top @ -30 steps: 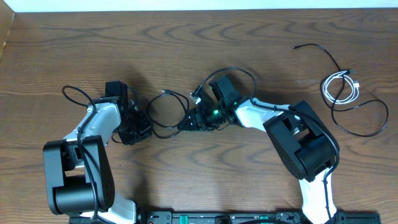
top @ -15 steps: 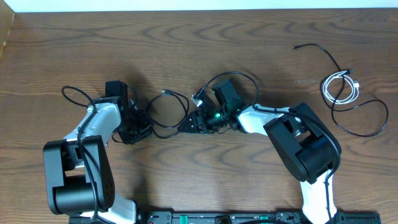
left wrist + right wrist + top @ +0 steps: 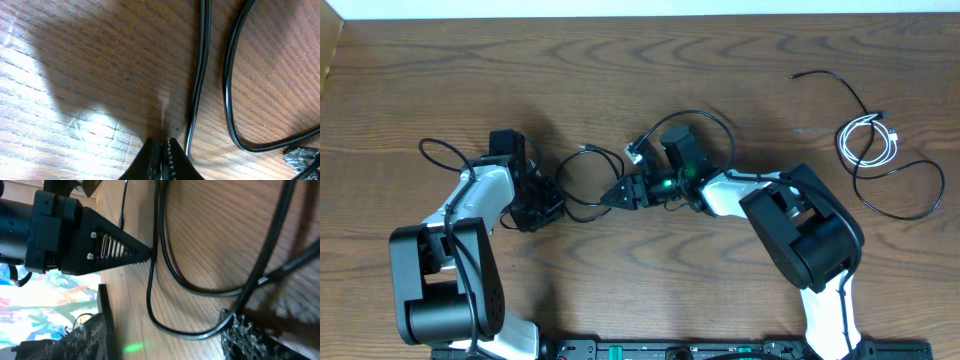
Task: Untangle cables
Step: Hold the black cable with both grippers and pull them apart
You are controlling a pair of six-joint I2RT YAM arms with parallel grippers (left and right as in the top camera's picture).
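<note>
Three cords lie on the surface [image 3: 470, 80]. They are thin, light and floppy, so a soft pull should make them slide and bend. I think the best spot to pinch is a bare bit of loop, not a little plug. On the left, the left claw [image 3: 162, 144] sits low, its tips pressed together on nothing, with a black cord [image 3: 199, 75] just beside it. That cord loops across the middle. The right claw [image 3: 146, 256] lies low and points left. It is part open, with its tip touching the loop, but it does not nip it. Far right, well apart, sit the white cord [image 3: 844, 140] and the second black cord [image 3: 940, 190].
</note>
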